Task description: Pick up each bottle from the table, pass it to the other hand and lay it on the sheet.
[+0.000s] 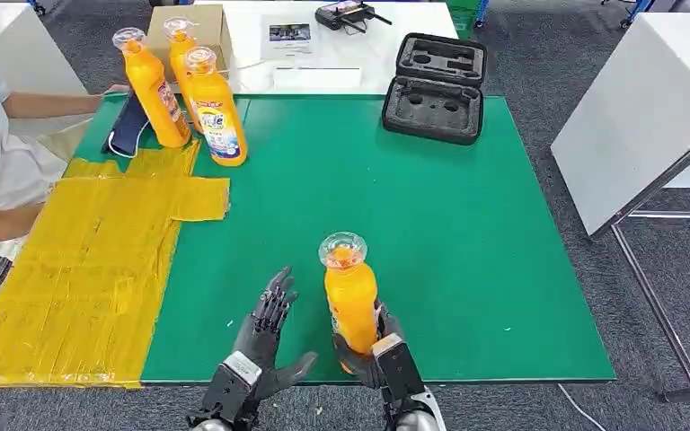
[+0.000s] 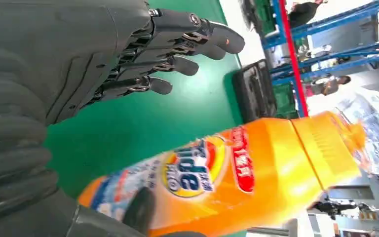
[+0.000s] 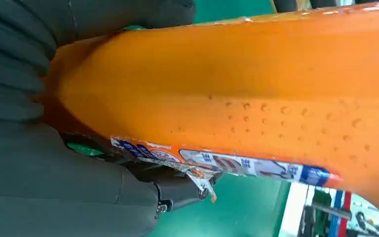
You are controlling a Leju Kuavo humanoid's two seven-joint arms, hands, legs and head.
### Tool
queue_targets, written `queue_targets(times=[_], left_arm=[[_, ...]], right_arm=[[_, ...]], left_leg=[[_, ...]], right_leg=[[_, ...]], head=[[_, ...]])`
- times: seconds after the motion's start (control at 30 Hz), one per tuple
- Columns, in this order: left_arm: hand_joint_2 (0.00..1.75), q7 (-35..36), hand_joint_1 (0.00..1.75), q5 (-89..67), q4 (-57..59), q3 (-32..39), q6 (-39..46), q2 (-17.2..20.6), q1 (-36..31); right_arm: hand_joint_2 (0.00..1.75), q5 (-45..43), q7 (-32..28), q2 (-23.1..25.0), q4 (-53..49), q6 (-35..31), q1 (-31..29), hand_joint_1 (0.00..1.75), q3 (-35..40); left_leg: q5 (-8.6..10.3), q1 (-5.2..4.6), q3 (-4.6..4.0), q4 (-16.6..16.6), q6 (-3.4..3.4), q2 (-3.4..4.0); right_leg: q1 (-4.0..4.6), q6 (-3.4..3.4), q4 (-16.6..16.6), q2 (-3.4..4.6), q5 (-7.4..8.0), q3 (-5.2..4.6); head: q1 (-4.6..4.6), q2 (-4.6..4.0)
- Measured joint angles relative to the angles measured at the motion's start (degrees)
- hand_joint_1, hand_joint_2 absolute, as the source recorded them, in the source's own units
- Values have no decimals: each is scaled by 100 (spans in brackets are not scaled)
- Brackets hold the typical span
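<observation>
Head view is showing the right hand [image 1: 366, 348] gripping an orange bottle [image 1: 350, 294] by its lower body, near the near edge of the green counter [image 1: 503, 269]. The bottle is standing upright, long axis vertical, clear cap at the top. The left hand [image 1: 265, 334] is waiting just to the bottle's left, released, fingers spread and raised, palm turned toward it, not touching. It is the nearer free hand, so the pass looks to me like a short sideways reach to the right. The yellow sheet [image 1: 90, 260] is lying at the left of the counter, well apart from the bottle. Three more bottles [image 1: 189, 99] are standing upright at the far left by the sheet's far end. A black foam case [image 1: 435, 88] is sitting open at the far side, its cut-out pockets holding nothing. A person's arm [image 1: 18, 103] is resting at the far left.

Left wrist view is showing the fingers [image 2: 177, 54] apart, holding nothing, with the bottle [image 2: 237, 177] lying across the picture close beside the thumb.

Right wrist view is showing the bottle [image 3: 256, 94] clasped in the hand [image 3: 69, 187], its torn label peeling along one side.
</observation>
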Motion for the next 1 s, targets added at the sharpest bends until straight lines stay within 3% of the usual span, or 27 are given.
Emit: queue_targets(times=[0.37, 0.6, 0.8, 0.97, 1.0], left_arm=[[175, -57, 0, 164, 231, 4, -507, -44, -250], [175, -72, 0, 330, 686, 96, -691, -153, -824], [175, 42, 0, -27, 1012, 265, -496, -175, -1253], [175, 42, 0, -236, 1298, 337, -487, -262, -1578], [175, 42, 175, -262, 1342, 332, -487, -291, -1640]], right_arm=[[175, -72, -13, 46, 399, 74, -285, 175, 44], [175, 507, -225, 98, 511, 409, -542, 175, 328], [175, 1043, -299, 162, 507, 190, -769, 175, 774], [175, 969, 26, 138, 421, 24, -894, 175, 1060], [175, 909, 46, 135, 421, -9, -925, 175, 1082]], left_leg=[[-1, 0, 14, 0, -1, 1], [4, 1, 18, 0, 2, 2], [5, 2, 17, 0, 2, -2], [4, -1, 15, 0, 3, -1], [4, -1, 14, 1, 3, -3]], right_leg=[[0, -1, -1, 0, 0, 10], [1, 1, 2, 0, 4, 18], [1, 1, 3, -1, 2, 19], [-1, 1, 2, -1, 2, 18], [-2, 1, 2, -2, 2, 18]], head=[[0, 0], [0, 0], [0, 0], [0, 0], [2, 0]])
